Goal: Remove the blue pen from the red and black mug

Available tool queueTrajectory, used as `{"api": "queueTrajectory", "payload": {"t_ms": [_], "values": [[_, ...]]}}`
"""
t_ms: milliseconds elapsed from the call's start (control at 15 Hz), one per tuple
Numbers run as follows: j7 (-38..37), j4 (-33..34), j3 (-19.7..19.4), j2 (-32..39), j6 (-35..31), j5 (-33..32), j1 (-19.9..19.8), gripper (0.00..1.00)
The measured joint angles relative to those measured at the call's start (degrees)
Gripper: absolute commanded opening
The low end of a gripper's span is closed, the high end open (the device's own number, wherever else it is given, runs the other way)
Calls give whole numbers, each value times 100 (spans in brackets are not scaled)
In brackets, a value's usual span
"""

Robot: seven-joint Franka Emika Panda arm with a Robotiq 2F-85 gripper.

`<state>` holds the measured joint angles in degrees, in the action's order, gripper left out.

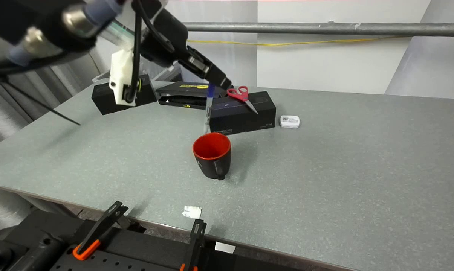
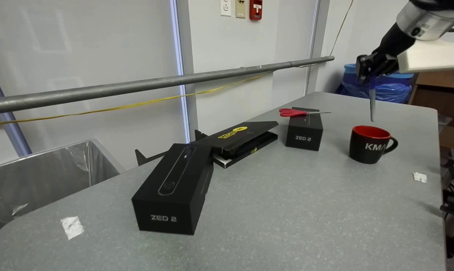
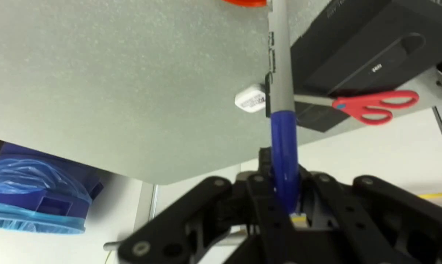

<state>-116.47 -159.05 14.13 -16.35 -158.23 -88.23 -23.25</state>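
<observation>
My gripper (image 1: 220, 79) is shut on the blue end of the blue pen (image 1: 208, 109). The pen has a pale, clear lower part and hangs nearly upright. It also shows in an exterior view (image 2: 372, 101) and in the wrist view (image 3: 281, 69), where the jaws (image 3: 281, 165) close around its blue cap. The red and black mug (image 1: 221, 163) stands upright on the table under the pen. In an exterior view the pen's lower tip is a little above the mug's (image 2: 368, 150) rim, apart from it. In the wrist view only a bit of the red rim (image 3: 247, 2) shows.
Red-handled scissors (image 1: 242, 95) lie on a black box (image 1: 245, 116) behind the mug. A small white case (image 1: 289, 121) is beside that box. A flat black box (image 2: 238, 137) and another black box (image 2: 174, 192) stand further along the table. A metal pipe (image 1: 324, 28) runs along the wall.
</observation>
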Motion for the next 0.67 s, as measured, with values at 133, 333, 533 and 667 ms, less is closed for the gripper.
{"api": "queueTrajectory", "payload": {"t_ms": [133, 333, 533, 667], "values": [[1, 41, -2, -281, -189, 5, 34, 2], [14, 116, -1, -384, -923, 26, 126, 2], [18, 489, 86, 101, -1469, 106, 278, 2], [129, 824, 204, 706, -1627, 271, 342, 2]]}}
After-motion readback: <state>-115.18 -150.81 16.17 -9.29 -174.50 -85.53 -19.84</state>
